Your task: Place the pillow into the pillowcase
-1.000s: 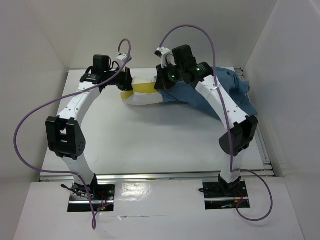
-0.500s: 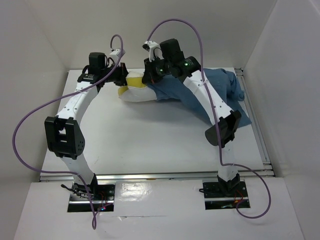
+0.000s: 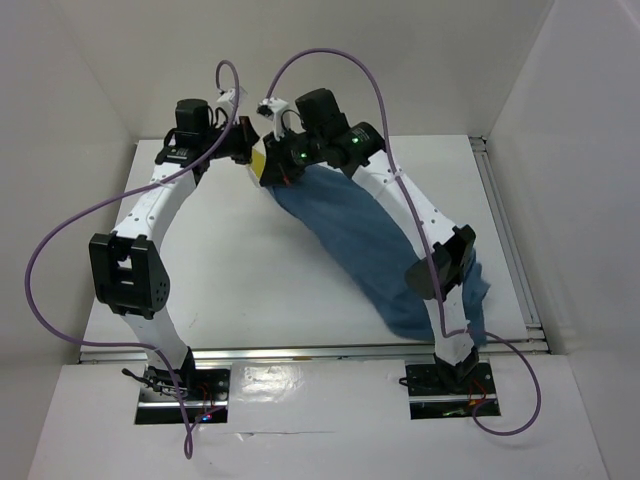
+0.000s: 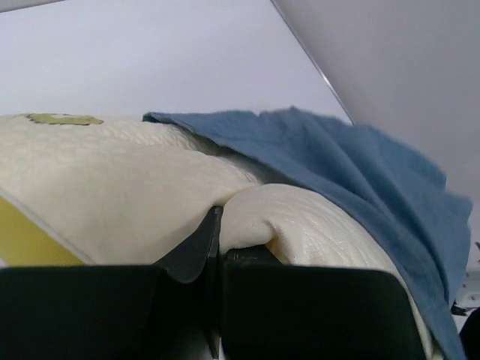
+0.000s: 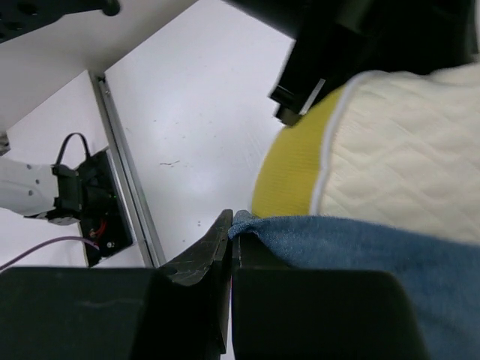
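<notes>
The left gripper [image 4: 217,221] is closed tightly on the pillow [image 4: 112,180]. The right gripper [image 5: 231,221], just beside it, pinches the pillowcase [image 5: 360,255] hem below the pillow's yellow edge. Purple cables [image 3: 30,268] arch above both. White table [image 3: 250,290], white walls [image 3: 90,70].

Pillowcase [image 3: 345,225] drapes across table [image 3: 230,270] right half; left-centre surface open.

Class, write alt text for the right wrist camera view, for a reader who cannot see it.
The right gripper is pinched shut on the edge of the dusty-blue pillowcase, which is drawn over the lower part of the cream quilted pillow. The pillow's yellow edge pokes out beyond the cloth, with the white table behind.
</notes>
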`<state>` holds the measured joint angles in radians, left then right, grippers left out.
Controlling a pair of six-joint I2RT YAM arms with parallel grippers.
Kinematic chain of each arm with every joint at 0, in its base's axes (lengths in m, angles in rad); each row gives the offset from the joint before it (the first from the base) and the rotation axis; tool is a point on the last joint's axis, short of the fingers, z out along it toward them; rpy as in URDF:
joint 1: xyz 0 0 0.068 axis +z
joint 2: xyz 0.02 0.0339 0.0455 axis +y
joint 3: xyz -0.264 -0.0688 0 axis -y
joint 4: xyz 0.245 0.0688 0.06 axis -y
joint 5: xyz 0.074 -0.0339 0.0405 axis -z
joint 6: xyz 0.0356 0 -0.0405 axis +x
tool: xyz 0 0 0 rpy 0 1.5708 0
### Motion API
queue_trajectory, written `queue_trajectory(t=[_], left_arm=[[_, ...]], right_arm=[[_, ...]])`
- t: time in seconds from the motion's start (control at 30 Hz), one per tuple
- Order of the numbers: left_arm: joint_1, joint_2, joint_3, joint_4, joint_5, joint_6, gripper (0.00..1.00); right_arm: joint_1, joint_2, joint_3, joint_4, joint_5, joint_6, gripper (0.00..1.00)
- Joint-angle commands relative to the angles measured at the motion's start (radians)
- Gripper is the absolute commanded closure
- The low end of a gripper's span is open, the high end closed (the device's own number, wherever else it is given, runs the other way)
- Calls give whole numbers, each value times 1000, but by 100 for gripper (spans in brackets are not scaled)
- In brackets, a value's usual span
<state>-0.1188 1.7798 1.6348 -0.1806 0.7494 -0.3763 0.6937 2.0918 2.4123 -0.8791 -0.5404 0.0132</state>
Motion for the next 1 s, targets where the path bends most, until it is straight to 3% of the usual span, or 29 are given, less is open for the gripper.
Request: queue_trajectory(t=[0.0, 0.23, 0.47, 0.7, 0.97], left_arm=[[-65, -14, 53, 87, 133, -121, 100], [-74, -33, 20, 52, 171, -118, 100], [-74, -86, -12, -19, 151, -24, 100], [-53, -158, -53, -105, 129, 83, 100], [-8, -177, -27, -252, 166, 180, 100]], right_arm=[[64, -47, 51, 210, -112, 7, 100], [38, -47, 25, 232, -61, 7, 100], [-167, -91, -22, 252, 52, 56, 100], [-356, -124, 3, 252, 71, 47, 100], [-344, -133, 1, 298, -4, 44, 100]])
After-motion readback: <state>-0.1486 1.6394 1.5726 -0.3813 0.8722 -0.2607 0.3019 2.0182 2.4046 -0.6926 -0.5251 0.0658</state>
